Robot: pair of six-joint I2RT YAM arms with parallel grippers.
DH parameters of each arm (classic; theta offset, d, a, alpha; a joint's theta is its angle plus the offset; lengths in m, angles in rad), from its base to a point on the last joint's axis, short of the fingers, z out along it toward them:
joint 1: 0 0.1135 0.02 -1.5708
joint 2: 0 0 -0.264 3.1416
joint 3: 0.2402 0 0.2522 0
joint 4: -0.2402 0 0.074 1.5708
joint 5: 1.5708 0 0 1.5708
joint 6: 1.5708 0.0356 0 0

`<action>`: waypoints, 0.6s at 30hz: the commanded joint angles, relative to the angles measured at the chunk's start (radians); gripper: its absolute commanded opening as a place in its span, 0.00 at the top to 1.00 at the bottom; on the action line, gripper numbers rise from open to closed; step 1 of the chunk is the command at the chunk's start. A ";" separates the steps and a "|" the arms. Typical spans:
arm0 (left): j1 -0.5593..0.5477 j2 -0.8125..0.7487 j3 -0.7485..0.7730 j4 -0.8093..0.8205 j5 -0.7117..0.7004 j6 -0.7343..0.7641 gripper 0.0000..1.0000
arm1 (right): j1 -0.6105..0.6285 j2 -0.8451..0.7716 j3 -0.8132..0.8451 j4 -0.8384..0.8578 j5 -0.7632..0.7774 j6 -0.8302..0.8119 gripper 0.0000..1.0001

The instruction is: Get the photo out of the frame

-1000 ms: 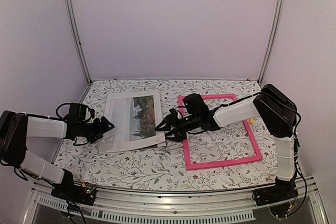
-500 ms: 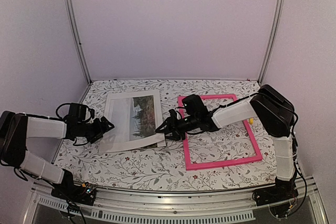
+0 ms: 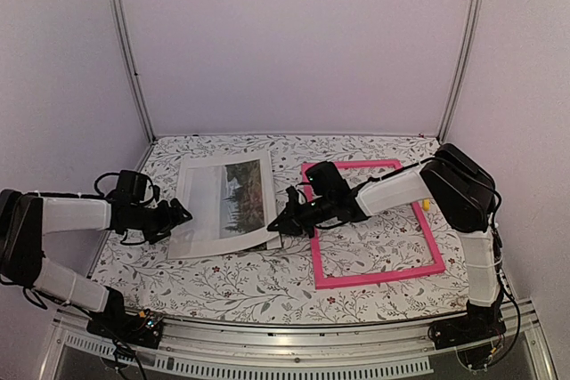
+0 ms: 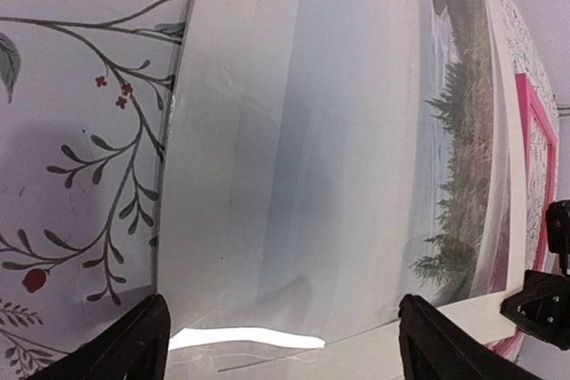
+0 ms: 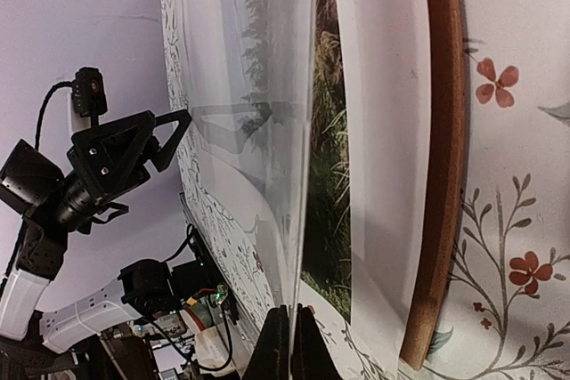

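The photo (image 3: 227,202), a tree landscape with wide white margins, lies flat on the left half of the table on a brown backing board (image 5: 441,131). A clear glossy sheet (image 5: 258,60) covers the photo (image 5: 325,131) and is raised off it along its right side. My right gripper (image 3: 274,224) (image 5: 290,344) is shut on that sheet's edge. My left gripper (image 3: 183,214) (image 4: 285,349) stands open at the stack's left edge, one finger at each side. The pink frame (image 3: 374,278) (image 4: 534,122) lies to the right with only the patterned table inside it.
A floral cloth (image 3: 267,287) covers the table. A small yellow object (image 3: 427,205) sits by the frame's right rail. Metal uprights (image 3: 134,68) stand at the back corners, with plain walls close on both sides.
My right gripper's jaws have closed onto the clear sheet's right edge, and the arm has crept slightly left. The left gripper has stayed open in about the same place.
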 commanded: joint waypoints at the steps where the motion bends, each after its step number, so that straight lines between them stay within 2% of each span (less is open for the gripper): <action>1: -0.005 -0.029 0.061 -0.178 -0.043 0.036 0.08 | 0.000 -0.009 0.033 -0.069 0.045 -0.048 1.00; 10: -0.005 -0.044 0.176 -0.227 -0.048 0.064 0.06 | 0.001 -0.061 0.068 -0.149 0.077 -0.104 1.00; 18: -0.006 -0.021 0.201 -0.199 -0.002 0.052 0.06 | 0.001 -0.119 0.061 -0.194 0.116 -0.139 1.00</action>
